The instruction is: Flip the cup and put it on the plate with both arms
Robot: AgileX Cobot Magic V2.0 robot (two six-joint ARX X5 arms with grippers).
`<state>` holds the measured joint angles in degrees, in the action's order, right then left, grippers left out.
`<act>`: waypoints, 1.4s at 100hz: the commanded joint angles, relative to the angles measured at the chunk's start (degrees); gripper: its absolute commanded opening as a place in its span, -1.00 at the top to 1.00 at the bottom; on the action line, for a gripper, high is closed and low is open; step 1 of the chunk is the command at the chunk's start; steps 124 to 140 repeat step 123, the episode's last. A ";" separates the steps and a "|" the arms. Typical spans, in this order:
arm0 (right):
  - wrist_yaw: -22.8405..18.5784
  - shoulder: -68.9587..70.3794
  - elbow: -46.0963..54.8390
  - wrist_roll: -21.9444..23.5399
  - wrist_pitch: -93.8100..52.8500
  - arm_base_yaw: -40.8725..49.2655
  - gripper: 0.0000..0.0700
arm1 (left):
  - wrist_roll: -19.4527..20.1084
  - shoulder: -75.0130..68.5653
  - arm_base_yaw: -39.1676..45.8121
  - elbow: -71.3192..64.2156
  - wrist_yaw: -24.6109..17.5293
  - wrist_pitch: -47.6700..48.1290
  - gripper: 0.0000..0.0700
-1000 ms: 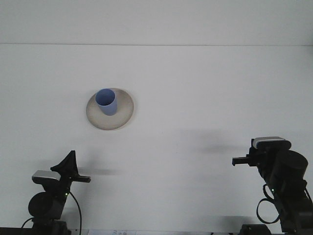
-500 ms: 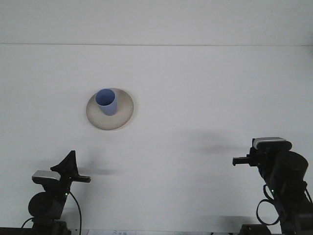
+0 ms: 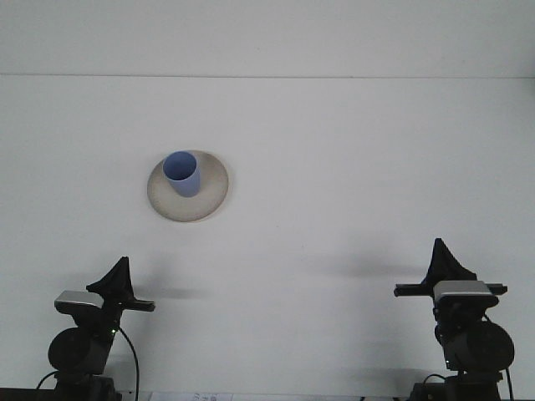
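The fingers of the left gripper (image 3: pixel 122 276) are seen only as a dark wedge pointing up and away over the table (image 3: pixel 351 167), and whether they are parted or closed cannot be told. The same holds for the right gripper (image 3: pixel 441 261): a single dark wedge is shown above its camera block, and nothing is held in either one.

Against the view half a second ago, the right arm has been drawn down and back into a folded pose matching the left arm's, whereas it was then raised and turned sideways. The left arm has not moved.

The blue cup (image 3: pixel 181 173) is found upright, mouth up, on the beige plate (image 3: pixel 213 194), left of centre on the table and well apart from both grippers. It has not shifted across the frames.

From this it is judged that the placement is done and both arms have been parked at rest.
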<state>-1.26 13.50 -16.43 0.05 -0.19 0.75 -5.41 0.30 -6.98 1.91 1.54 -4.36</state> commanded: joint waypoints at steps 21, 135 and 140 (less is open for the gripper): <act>0.20 -12.41 11.04 0.15 1.11 0.04 1.00 | 0.20 -0.11 0.00 -1.11 -0.22 -0.90 0.97; 0.20 -13.44 15.72 0.15 7.02 0.00 1.00 | 0.20 -0.11 0.00 -1.09 -0.22 -0.90 0.97; 0.20 -13.44 15.72 0.15 7.02 0.00 1.00 | 0.20 -0.11 0.00 -1.09 -0.22 -0.90 0.97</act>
